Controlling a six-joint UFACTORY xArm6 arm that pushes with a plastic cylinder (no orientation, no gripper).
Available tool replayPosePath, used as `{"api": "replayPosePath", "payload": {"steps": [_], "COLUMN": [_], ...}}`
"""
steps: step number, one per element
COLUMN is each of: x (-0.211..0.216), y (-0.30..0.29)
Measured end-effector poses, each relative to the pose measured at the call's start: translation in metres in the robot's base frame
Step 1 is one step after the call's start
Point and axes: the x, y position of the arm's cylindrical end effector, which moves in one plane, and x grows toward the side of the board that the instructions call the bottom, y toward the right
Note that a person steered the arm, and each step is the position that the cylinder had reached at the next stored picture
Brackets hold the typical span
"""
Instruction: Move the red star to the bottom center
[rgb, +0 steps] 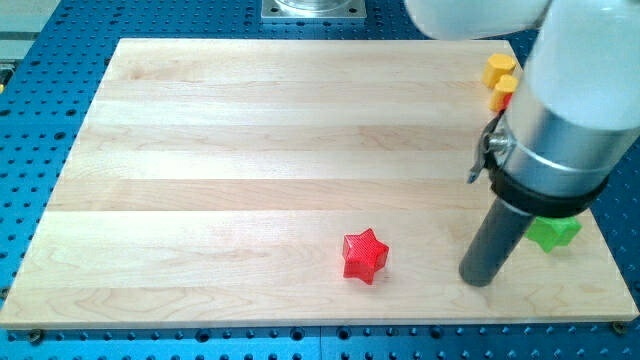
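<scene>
The red star (365, 256) is a chunky, glossy five-pointed block lying flat on the wooden board (250, 150), low and just right of centre. My tip (480, 281) rests on the board at the star's three o'clock, apart from it. I carry no jaws, only this rod.

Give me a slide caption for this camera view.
My tip rests right of the red star, apart, near the wooden board's bottom centre.
</scene>
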Motion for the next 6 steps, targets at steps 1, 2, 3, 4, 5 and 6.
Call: {"api": "replayPosePath", "payload": {"steps": [1, 2, 3, 4, 5, 6], "x": [-0.005, -0.005, -0.008, 0.001, 0.018, 0.040], "y": [-0.066, -0.073, -0.119, -0.117, -0.017, 0.104]}}
